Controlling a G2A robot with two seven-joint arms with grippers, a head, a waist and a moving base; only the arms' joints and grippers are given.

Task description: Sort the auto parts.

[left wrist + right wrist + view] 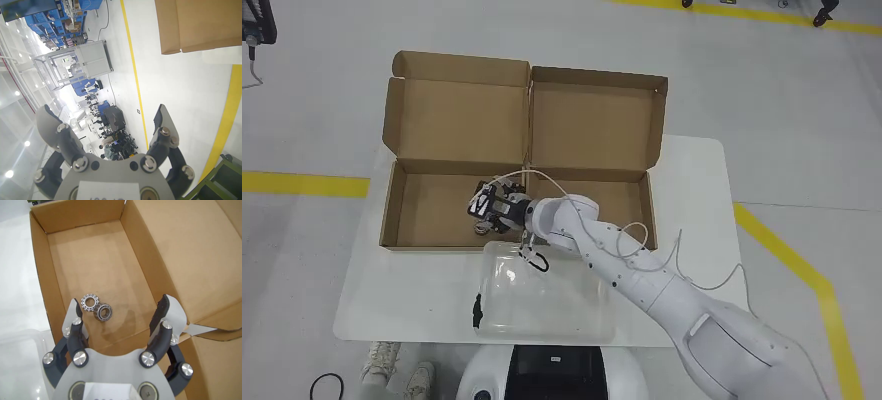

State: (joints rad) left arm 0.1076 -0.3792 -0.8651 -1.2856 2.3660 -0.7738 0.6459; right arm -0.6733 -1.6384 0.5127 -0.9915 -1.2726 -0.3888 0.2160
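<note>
Two steel roller bearings (90,303) (103,312) lie touching each other on the floor of the left cardboard box (427,215). My right gripper (120,302) hangs open just above them inside that box, with nothing between its fingers; in the top view it (485,208) sits at the box's right end. My left gripper (103,109) is open and empty, held off the table and facing the room, with a cardboard flap (198,24) beyond it.
A second open cardboard box (637,215) stands to the right of the first, both lids folded back. A clear plastic tray (572,300) sits at the table's front edge with nothing in it.
</note>
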